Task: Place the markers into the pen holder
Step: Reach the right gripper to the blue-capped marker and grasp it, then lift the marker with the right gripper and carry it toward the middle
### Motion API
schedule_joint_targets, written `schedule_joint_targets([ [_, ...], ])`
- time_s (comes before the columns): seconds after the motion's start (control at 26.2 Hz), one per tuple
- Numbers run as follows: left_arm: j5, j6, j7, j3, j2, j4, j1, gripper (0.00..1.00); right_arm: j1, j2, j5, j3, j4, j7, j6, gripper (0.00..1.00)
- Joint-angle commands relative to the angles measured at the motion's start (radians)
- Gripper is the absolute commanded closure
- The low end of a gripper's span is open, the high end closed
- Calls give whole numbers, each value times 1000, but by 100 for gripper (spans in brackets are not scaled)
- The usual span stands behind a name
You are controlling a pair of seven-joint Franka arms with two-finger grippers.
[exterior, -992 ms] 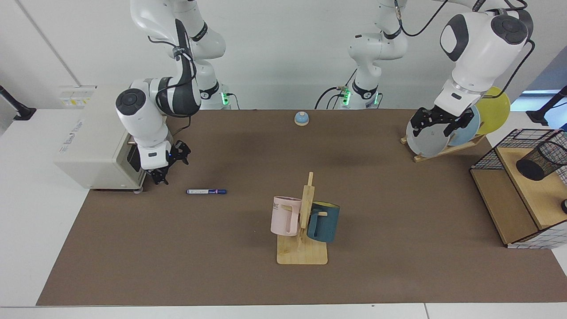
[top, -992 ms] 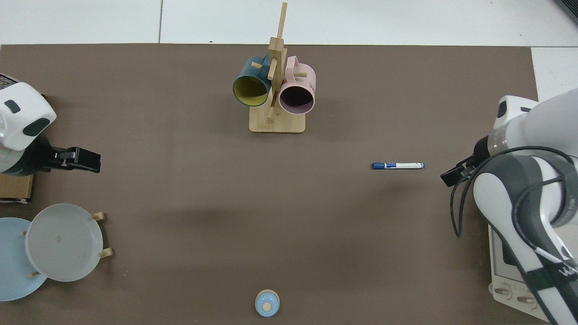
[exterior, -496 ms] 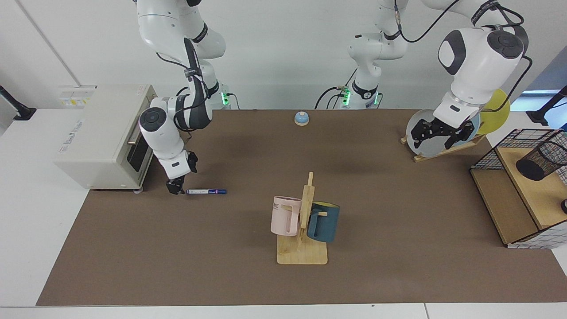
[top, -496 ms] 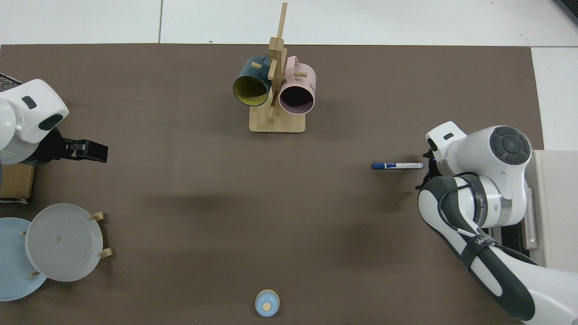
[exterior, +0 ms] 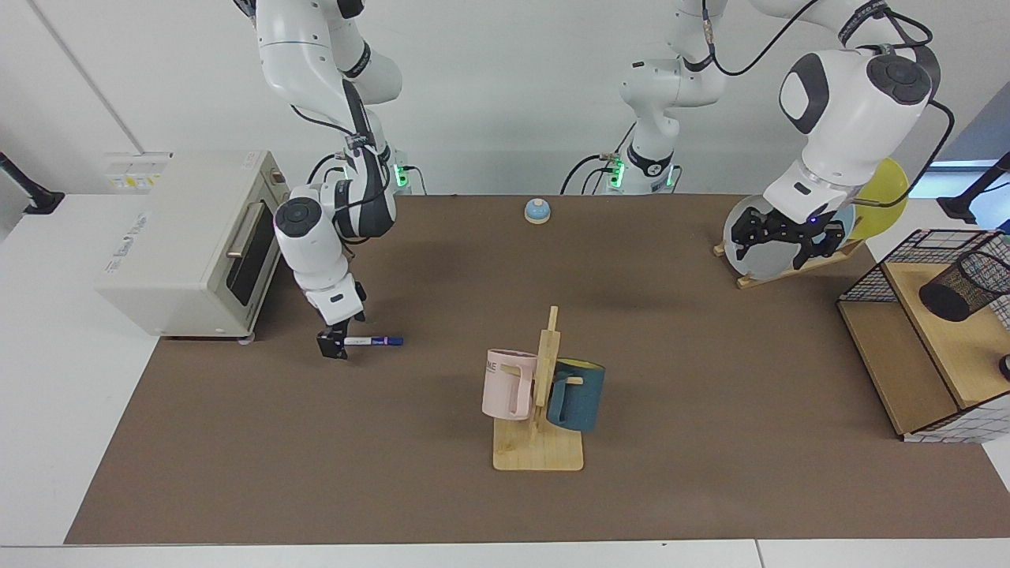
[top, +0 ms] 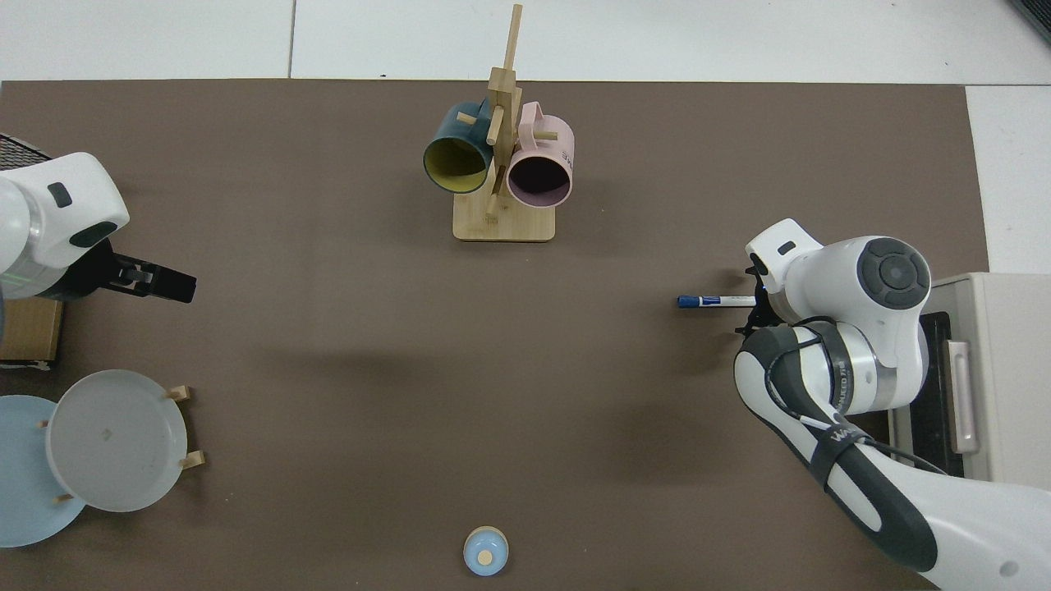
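1. Where my right gripper (exterior: 338, 344) comes down to the brown table mat (exterior: 394, 489), its fingers stand parted on either side of the white end of the slim white-barrelled marker with a dark blue cap (exterior: 373, 341); whether they touch the barrel I cannot tell.
2. Marker: lying flat on the mat, cap end pointing away from my gripper, toward the table's middle; in the top view (top: 713, 301) the wrist hides its white end.
3. Beige toaster oven (exterior: 185, 237): near my right arm, at the mat's edge.
4. Wooden mug stand (exterior: 540, 426): mid-table, carrying a pink mug (exterior: 505, 384) and a teal mug (exterior: 577, 394).
5. Small blue dome bell (exterior: 537, 210): at the mat's far edge.
6. My left gripper (exterior: 781, 241): waiting in the air with its fingers spread, in front of the wooden rack of plates (exterior: 757, 252).
7. Small black wire-mesh pen holder (exterior: 963, 285): tilted on the wooden shelf (exterior: 939, 347) inside the black wire-grid frame, well apart from the marker.
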Motion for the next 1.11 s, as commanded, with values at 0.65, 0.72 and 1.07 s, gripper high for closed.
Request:
schedule_joint_targets([
  [0.65,0,-4,445,12,-18,-19,-10,0,-34,4,69,5,9,-46,4,100],
  [0.72,0,-1,568,12,-17,-19,-9,0,-20,-8,103,6,18,-43,-38,100],
  [1.07,-1,4,737,14,-17,-19,-7,0,118,-40,289,8,150,-43,-226,100],
])
